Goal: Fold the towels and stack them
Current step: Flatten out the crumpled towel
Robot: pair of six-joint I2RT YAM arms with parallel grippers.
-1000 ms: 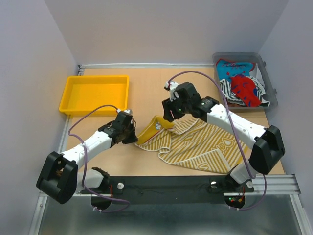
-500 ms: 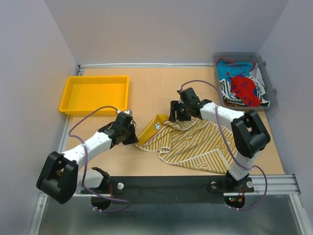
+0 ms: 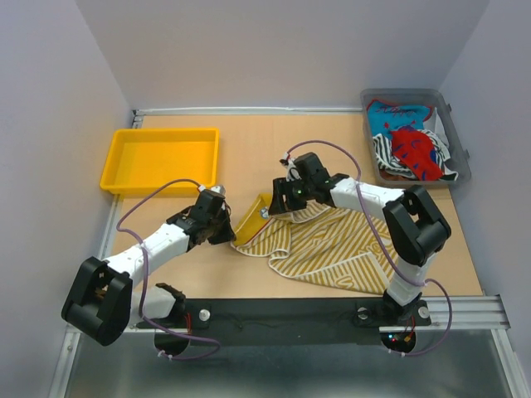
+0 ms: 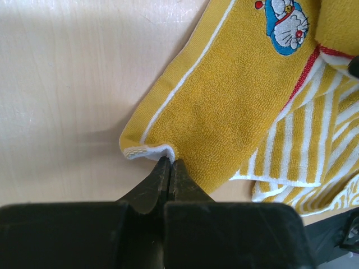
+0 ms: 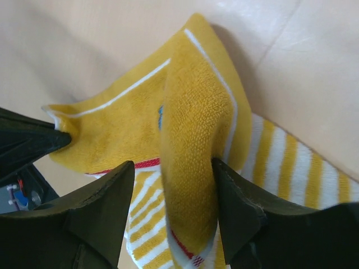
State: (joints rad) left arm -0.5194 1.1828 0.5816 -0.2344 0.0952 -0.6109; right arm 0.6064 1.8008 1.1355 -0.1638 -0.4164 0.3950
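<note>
A yellow and cream striped towel (image 3: pixel 340 245) lies crumpled on the table, its plain yellow end with a cartoon patch (image 4: pixel 283 22) lifted toward the left. My left gripper (image 3: pixel 228 235) is shut on that end's white-hemmed corner (image 4: pixel 148 151), its tips (image 4: pixel 170 162) pinched together. My right gripper (image 3: pixel 280 202) hangs over the same end, open. An upright fold of the towel (image 5: pixel 190 140) stands between its fingers (image 5: pixel 241 202), against the right one with a gap on the left. More towels, red-blue patterned (image 3: pixel 415 149) and black-white striped (image 3: pixel 383 149), fill the grey bin.
A yellow tray (image 3: pixel 112 170) sits at the back left of the table. The grey bin (image 3: pixel 455 133) stands at the back right corner. Bare wood (image 3: pixel 249 141) shows between them. My left gripper's tip (image 5: pixel 33 140) shows in the right wrist view.
My right gripper has moved left and down onto the towel's lifted yellow end, its arm folding lower. The left gripper has stayed put, still holding the corner.
</note>
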